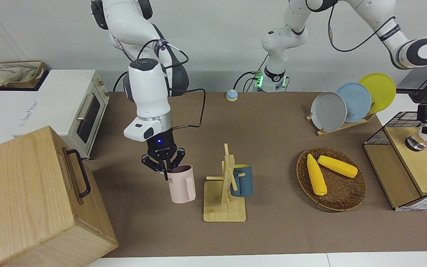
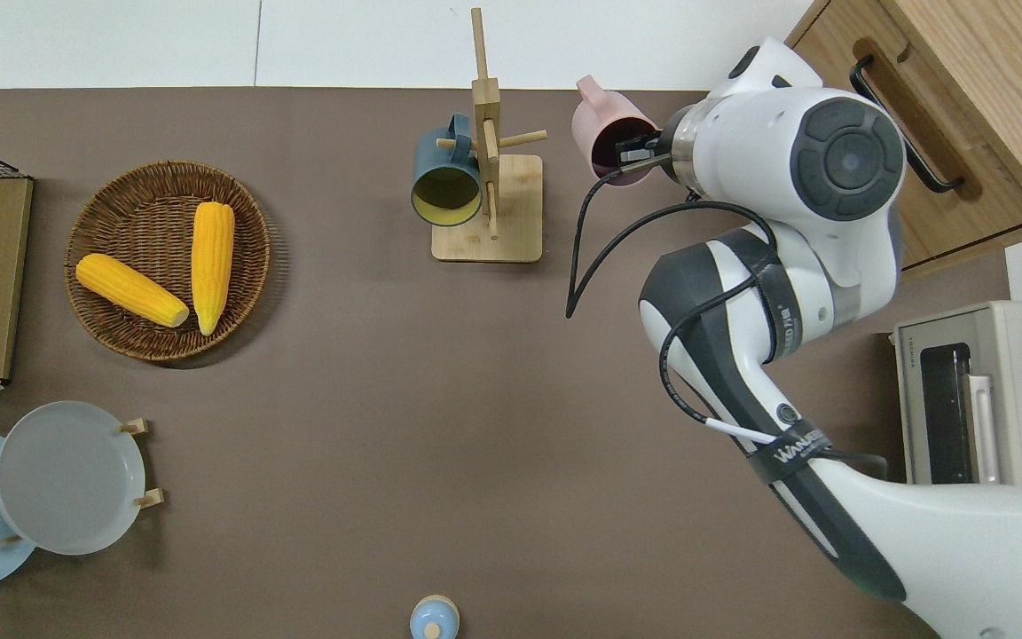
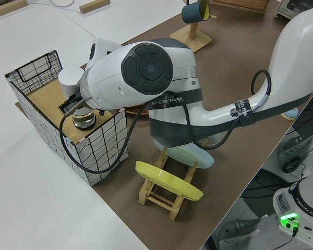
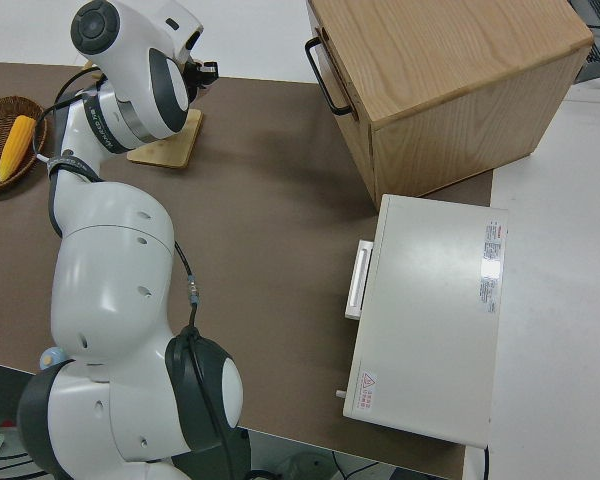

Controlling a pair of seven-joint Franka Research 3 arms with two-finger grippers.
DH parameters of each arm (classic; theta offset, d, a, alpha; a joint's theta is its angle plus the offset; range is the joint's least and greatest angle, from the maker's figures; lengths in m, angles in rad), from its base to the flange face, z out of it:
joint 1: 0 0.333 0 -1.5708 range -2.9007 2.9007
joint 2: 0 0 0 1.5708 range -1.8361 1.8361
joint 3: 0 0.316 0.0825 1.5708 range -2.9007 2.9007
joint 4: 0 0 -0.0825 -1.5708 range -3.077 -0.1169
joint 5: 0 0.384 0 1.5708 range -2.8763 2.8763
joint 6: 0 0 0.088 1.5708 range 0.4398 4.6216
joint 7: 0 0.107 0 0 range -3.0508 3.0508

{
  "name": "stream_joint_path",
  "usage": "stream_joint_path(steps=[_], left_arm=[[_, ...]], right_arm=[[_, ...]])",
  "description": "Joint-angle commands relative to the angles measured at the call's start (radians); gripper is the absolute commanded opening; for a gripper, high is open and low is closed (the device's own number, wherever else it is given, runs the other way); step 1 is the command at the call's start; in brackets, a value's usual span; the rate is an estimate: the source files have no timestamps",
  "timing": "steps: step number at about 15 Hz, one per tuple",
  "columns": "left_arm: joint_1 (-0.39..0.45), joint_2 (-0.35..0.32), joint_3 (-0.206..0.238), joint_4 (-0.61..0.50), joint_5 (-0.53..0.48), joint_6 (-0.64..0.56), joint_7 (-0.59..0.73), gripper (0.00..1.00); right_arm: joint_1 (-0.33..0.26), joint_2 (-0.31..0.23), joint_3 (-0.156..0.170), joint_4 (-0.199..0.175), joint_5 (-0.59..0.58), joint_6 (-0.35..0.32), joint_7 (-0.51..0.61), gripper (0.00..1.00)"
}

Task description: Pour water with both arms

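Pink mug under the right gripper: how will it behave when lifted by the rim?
The pink mug looks rigid and probably light. The right gripper is at one side of the rim, so the mug may swing or tilt. Smooth wall, so it could slip.

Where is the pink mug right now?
In the front view the pink mug is held above the table beside the wooden mug rack, toward the right arm's end, with the right gripper at its rim.

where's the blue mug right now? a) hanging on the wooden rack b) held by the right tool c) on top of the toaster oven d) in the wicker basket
a, the blue mug hangs from a peg of the wooden rack, while the right tool grips the rim of the pink mug.
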Motion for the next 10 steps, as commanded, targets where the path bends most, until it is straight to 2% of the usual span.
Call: stream_joint_path(steps=[1,4,8,10], left_arm=[[-0.011,0.019,-0.001,0.006,-0.03,0.032,0.014,0.0],[-0.011,0.019,-0.001,0.015,-0.027,0.034,0.008,0.0],[-0.013,0.017,0.002,0.072,0.001,0.02,-0.041,0.0],[-0.013,0.008,0.002,0.086,0.06,0.012,-0.101,0.0]], right_arm=[[-0.068,-0.038,0.037,-0.009,0.03,-0.068,-0.044,0.0],[-0.073,-0.049,0.031,-0.007,0.031,-0.138,-0.044,0.0],[-0.093,-0.073,0.034,-0.007,0.03,-0.298,-0.044,0.0],[-0.088,-0.084,0.036,-0.009,0.033,-0.402,-0.041,0.0]])
